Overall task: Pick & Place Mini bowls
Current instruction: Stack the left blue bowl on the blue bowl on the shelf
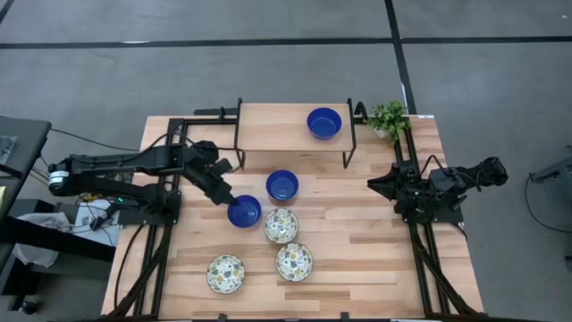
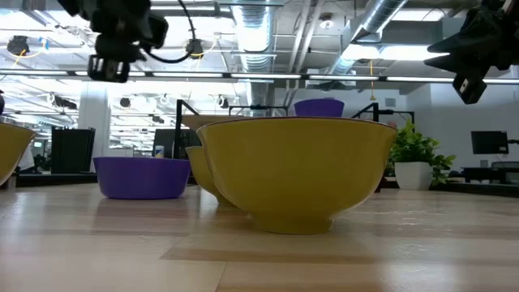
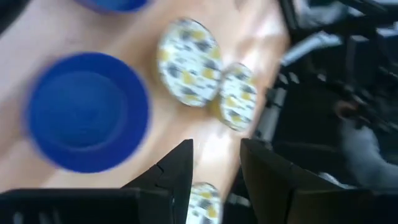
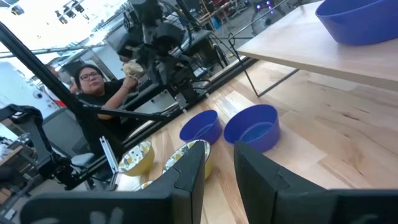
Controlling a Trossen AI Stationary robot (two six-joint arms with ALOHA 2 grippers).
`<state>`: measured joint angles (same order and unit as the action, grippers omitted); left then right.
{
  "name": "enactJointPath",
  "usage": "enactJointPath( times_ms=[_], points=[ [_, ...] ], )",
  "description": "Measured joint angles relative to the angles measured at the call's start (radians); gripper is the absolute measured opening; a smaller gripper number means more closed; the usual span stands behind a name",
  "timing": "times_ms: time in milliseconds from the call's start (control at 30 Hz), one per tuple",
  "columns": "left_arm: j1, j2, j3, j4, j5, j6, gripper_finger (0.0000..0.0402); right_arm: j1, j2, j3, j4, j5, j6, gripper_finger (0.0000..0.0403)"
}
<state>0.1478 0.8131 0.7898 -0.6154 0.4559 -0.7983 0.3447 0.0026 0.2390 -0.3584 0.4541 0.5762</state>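
- The table [image 1: 375, 259] is a pale wooden top carrying a raised shelf [image 1: 268, 125] along its far edge, on dark legs, with a small green plant [image 1: 389, 116] at the far right corner.
- The left arm reaches in from the left edge towards the middle of the table; the right arm sits folded at the right edge, well apart from every bowl on the table top.
- The left gripper [image 1: 223, 197] hangs above the table just beside the nearest blue bowl [image 1: 244, 212], on that bowl's left-edge side. Its fingers [image 3: 177, 171] stand apart with nothing between them.
- The right gripper [image 4: 217, 168] waits near the right edge, its fingers likewise apart and empty.
- Of the mini bowls, three are blue: one on the shelf [image 1: 324, 122], one [image 1: 281, 185] near the table's middle just in front of the shelf, and the one by the left gripper, a little nearer the front edge.
- Three patterned bowls sit towards the front edge: one [image 1: 281, 225] just beside the nearest blue bowl, one [image 1: 294, 261] in front of that, one [image 1: 225, 273] towards the front left corner.
- The relation that matters: the nearest blue bowl lies just beyond the left fingertips, away from the left edge, so I judge a short advance and drop would put one finger inside its rim.
- A round bowl has no long axis, so any approach angle on the rim serves.
- The left arm is far nearer; I judge the pick is its job.
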Motion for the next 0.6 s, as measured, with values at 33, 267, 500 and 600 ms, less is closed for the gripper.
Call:
enactJointPath(
  times_ms=[33, 267, 500, 600],
  points=[
    [0.0, -0.014, 0.0, -0.021, -0.038, 0.0, 0.0131, 0.0, 0.0, 0.0, 0.0, 0.0, 0.0, 0.0075],
    [-0.052, -0.03, 0.0, -0.09, -0.189, 0.011, 0.0131, 0.0, 0.0, 0.0, 0.0, -0.003, 0.0, 0.0075],
    [-0.121, 0.086, 0.0, -0.188, -0.296, 0.06, 0.0131, 0.0, 0.0, 0.0, 0.0, -0.003, 0.0, 0.0075],
    [-0.13, 0.147, 0.0, -0.188, -0.324, 0.065, 0.0131, 0.0, 0.0, 0.0, 0.0, -0.003, 0.0, 0.0075]
  ],
)
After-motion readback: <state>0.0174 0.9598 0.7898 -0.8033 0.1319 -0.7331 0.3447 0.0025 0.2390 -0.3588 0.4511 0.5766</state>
